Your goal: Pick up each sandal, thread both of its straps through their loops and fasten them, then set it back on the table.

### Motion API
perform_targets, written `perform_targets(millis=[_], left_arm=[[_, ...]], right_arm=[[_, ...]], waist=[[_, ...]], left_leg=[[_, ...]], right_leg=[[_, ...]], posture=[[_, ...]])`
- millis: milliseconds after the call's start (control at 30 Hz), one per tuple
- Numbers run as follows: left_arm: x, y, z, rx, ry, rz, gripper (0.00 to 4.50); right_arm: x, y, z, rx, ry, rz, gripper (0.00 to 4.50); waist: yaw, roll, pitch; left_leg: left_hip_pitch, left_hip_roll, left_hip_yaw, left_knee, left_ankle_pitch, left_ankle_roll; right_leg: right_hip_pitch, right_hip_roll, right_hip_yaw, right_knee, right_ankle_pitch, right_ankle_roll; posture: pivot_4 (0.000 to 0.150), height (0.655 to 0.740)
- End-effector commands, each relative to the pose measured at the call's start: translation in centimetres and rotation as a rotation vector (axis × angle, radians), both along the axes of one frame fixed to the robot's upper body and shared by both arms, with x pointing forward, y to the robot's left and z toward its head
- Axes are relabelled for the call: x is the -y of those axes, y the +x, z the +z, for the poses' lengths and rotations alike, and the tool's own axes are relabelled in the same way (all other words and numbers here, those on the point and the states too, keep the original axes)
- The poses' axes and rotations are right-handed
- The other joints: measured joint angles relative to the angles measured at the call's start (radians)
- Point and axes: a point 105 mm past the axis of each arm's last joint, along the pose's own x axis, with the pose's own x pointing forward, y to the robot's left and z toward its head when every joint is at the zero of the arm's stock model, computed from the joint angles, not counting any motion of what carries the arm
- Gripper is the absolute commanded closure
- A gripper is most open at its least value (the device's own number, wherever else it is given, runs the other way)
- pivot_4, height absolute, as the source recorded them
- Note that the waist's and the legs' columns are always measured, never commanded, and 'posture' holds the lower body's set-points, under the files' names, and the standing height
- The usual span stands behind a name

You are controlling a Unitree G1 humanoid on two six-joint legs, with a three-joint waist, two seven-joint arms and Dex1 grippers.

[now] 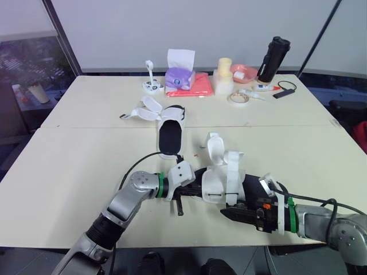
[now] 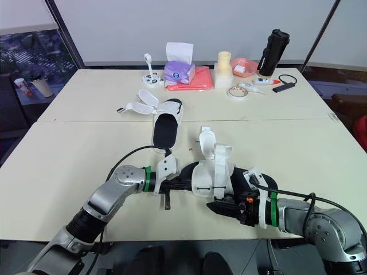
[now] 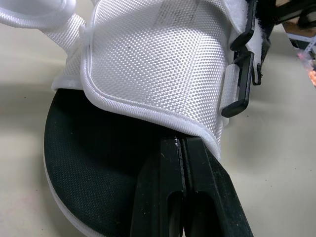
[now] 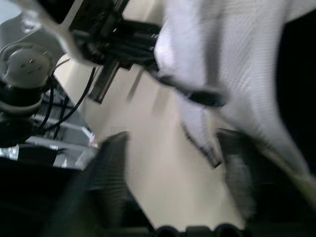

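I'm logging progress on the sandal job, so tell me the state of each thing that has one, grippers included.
near sandal: between the grippers, one strap unfastened and standing up, the other laid across the sandal.
far sandal: lying flat, straps splayed open.
left gripper: shut, tips at the near sandal's white flap.
right gripper: open, beside the near sandal.
bottle: upright, lid on.

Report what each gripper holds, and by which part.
The left gripper seems shut on the white flap edge of the near sandal; the right gripper is open, holding nothing.
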Motion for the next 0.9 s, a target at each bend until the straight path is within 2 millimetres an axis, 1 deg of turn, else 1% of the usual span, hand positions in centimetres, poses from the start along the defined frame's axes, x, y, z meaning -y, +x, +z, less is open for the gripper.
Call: perform_targets(millis=[33, 67, 100, 267, 400, 433, 567, 700, 833, 900], left_arm=[[-0.9, -1.0, -4.0, -0.132, 0.122, 0.022, 4.50], [-1.0, -1.0, -4.0, -0.133, 0.122, 0.022, 4.50], [-1.0, -1.0, -4.0, -0.135, 0.120, 0.022, 4.50], [-0.9, -1.1, -4.1, -0.140, 0.115, 0.021, 4.50], [-1.0, -1.1, -4.1, -0.142, 0.113, 0.021, 4.50], [-1.0, -1.1, -4.1, -0.142, 0.112, 0.021, 4.50], [-1.0, -1.1, -4.3, -0.144, 0.116, 0.020, 4.50], [-1.0, -1.1, -4.4, -0.145, 0.118, 0.014, 4.50], [-1.0, -1.1, -4.5, -0.149, 0.120, 0.012, 4.50], [-1.0, -1.0, -4.6, -0.150, 0.121, 0.010, 4.50]], right_arm=[[0.2, 0.5, 1.0, 0.051, 0.032, -0.026, 3.55], [0.3, 0.6, 1.1, 0.052, 0.035, -0.029, 4.09], [0.3, 0.4, 1.0, 0.048, 0.036, -0.025, 4.46], [0.0, -1.4, 0.4, -0.005, 0.020, 0.051, 4.46], [-0.6, -3.9, -0.4, -0.059, -0.001, 0.141, 4.46], [-0.6, -4.1, -0.5, -0.065, -0.003, 0.150, 4.46], [-1.0, -6.5, -0.7, -0.094, -0.031, 0.234, 4.46], [-0.9, -7.8, 0.0, -0.087, -0.049, 0.282, 4.46], [-1.1, -9.0, 1.8, -0.063, -0.028, 0.342, 4.46], [-1.3, -9.2, 2.5, -0.043, -0.014, 0.359, 4.46]], waist=[[0.001, 0.000, 0.000], [0.000, 0.000, 0.000], [0.000, 0.000, 0.000], [0.002, 0.000, 0.000], [0.002, 0.000, 0.000], [0.002, 0.000, 0.000], [0.001, 0.000, 0.000], [0.001, -0.001, -0.001], [0.002, -0.002, -0.002], [0.002, -0.003, -0.002]], left_leg=[[0.000, 0.000, 0.000, 0.000, 0.000, 0.000], [0.000, 0.000, 0.000, 0.000, 0.000, 0.000], [0.000, 0.000, 0.000, 0.000, 0.000, 0.000], [0.000, 0.000, 0.000, 0.000, 0.000, 0.000], [0.000, 0.000, 0.000, -0.001, 0.000, 0.000], [0.000, 0.000, -0.001, -0.001, 0.000, 0.000], [0.000, 0.000, 0.000, -0.001, 0.000, 0.000], [0.000, 0.000, -0.001, -0.001, 0.000, 0.000], [0.000, 0.000, 0.000, -0.001, 0.000, 0.000], [0.000, 0.000, -0.001, -0.001, 0.000, 0.000]], right_leg=[[0.000, 0.000, 0.000, 0.000, 0.000, 0.000], [0.000, 0.000, 0.000, 0.000, 0.000, 0.000], [0.000, 0.000, 0.000, 0.000, 0.000, 0.000], [0.000, 0.000, 0.000, 0.000, 0.000, 0.000], [0.000, 0.000, 0.000, -0.001, 0.000, 0.000], [0.000, 0.000, 0.000, -0.001, 0.000, 0.000], [0.000, 0.000, 0.000, -0.001, 0.000, 0.000], [0.000, 0.000, 0.000, -0.001, 0.000, 0.000], [0.000, 0.000, 0.000, -0.001, 0.000, 0.000], [0.000, 0.000, -0.001, -0.001, 0.000, 0.000]], posture=[[0.150, 0.7400], [0.150, 0.7400], [0.150, 0.7400], [0.150, 0.7400], [0.150, 0.7400], [0.150, 0.7400], [0.150, 0.7400], [0.150, 0.7400], [0.150, 0.7400], [0.150, 0.7400]])
